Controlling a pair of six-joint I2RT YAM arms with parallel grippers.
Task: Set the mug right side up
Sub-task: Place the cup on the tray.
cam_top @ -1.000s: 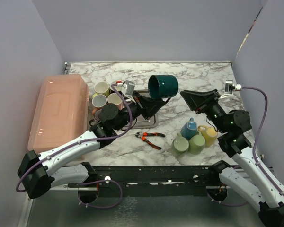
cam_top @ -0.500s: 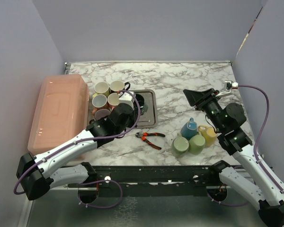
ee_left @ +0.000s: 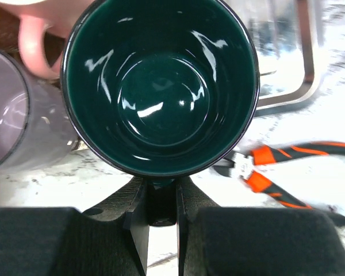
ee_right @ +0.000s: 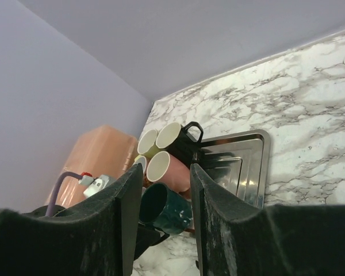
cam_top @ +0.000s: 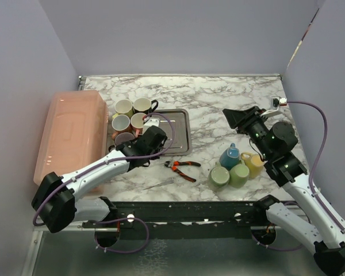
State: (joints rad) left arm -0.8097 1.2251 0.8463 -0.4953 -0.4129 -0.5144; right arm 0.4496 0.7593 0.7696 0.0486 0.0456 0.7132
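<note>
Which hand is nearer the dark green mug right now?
Left. The left hand is shut on the dark green mug; the right hand hangs apart, beyond the metal tray.

Around me, itemised: one marbled white-and-grey worktop [cam_top: 230, 98]; plain lavender walls [cam_top: 178, 34] on three sides; one black frame rail [cam_top: 184, 210] along my near edge; light soft, even.

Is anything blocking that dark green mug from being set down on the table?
Nothing visible blocks it. The left claw grips the dark green mug above the marble table, with a pink mug and a grey mug close on one side and orange pliers on the other.
</note>
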